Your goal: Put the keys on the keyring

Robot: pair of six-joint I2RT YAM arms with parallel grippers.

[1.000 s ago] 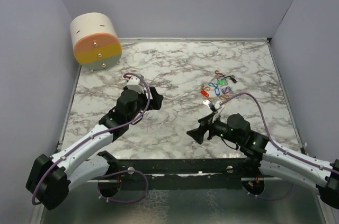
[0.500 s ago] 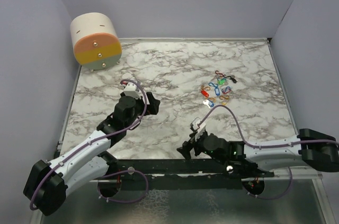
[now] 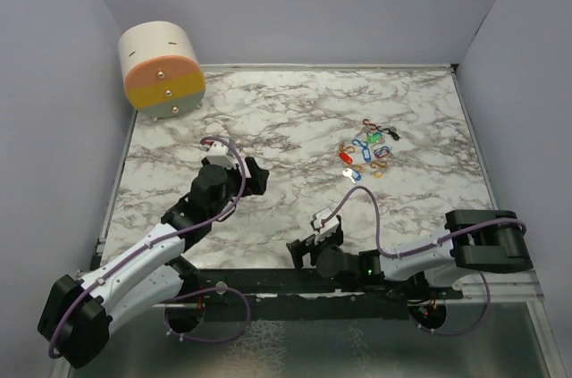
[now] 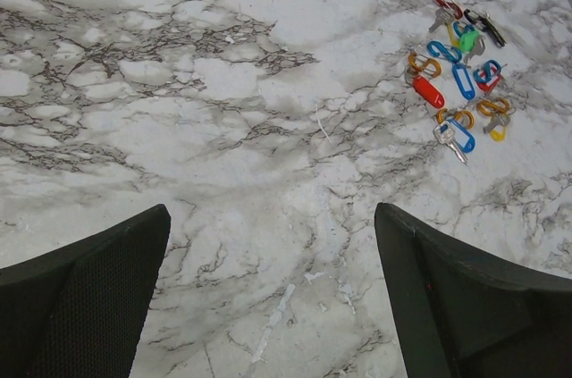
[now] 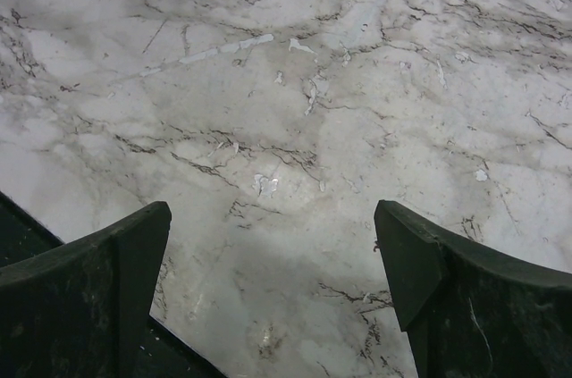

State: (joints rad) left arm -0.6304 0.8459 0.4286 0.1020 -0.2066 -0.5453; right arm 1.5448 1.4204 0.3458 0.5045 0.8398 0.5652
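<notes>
The keys [image 3: 365, 149] lie in a small heap at the right back of the marble table [image 3: 295, 119], mixed with coloured loop clips. The left wrist view shows them at upper right: a red tag [image 4: 427, 92], blue [image 4: 463, 81], green [image 4: 465, 38] and yellow [image 4: 497, 132]. I can single out a keyring in the heap. My left gripper [image 3: 256, 176] [image 4: 273, 217] is open and empty over bare marble, well left of the keys. My right gripper [image 3: 300, 252] [image 5: 273, 208] is open and empty, low at the table's near edge.
A cream and orange cylindrical drawer box [image 3: 161, 68] stands at the back left corner. Grey walls close in the table on three sides. The dark front edge [image 5: 22, 231] lies just under my right gripper. Small white flecks [image 4: 273, 329] dot the marble.
My right arm has folded back and swung left, from near the keys down to the near edge. My left gripper has drawn back slightly toward me.
</notes>
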